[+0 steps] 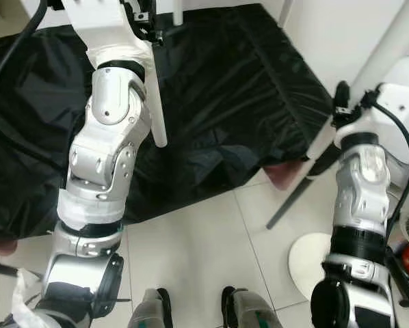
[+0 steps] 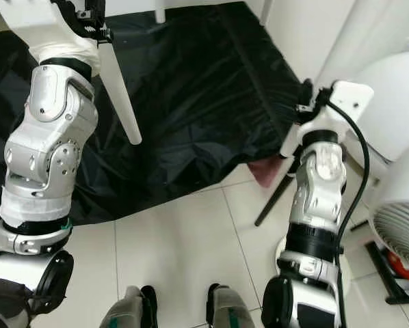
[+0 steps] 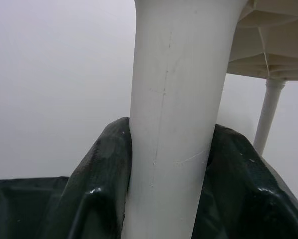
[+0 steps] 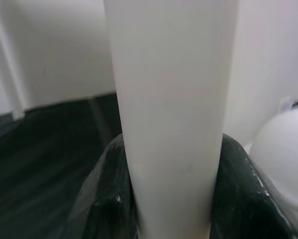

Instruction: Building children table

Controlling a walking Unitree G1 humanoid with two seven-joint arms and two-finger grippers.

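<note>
My left gripper (image 1: pixel 144 26) is raised at the upper left, shut on a white table leg (image 1: pixel 156 113) whose free end hangs over the black sheet. In the left wrist view that leg (image 3: pixel 171 89) sits between the black fingers (image 3: pixel 101 169), and the ribbed white underside of the tabletop (image 3: pixel 273 45) with another leg (image 3: pixel 268 114) shows beyond it. On the right, my right gripper (image 1: pixel 341 104) is shut on a second white leg (image 1: pixel 389 55) that slants up and to the right. That leg (image 4: pixel 171 74) stands clamped between the fingers (image 4: pixel 241 184) in the right wrist view.
A crumpled black plastic sheet (image 1: pixel 225 102) covers a table ahead, with pale tiles (image 1: pixel 198 253) in front of it. A dark slanted rod (image 1: pixel 290 201) and a round white base (image 1: pixel 306 263) stand at the right, beside a white fan (image 2: pixel 403 225). My feet (image 1: pixel 191 307) are at the bottom.
</note>
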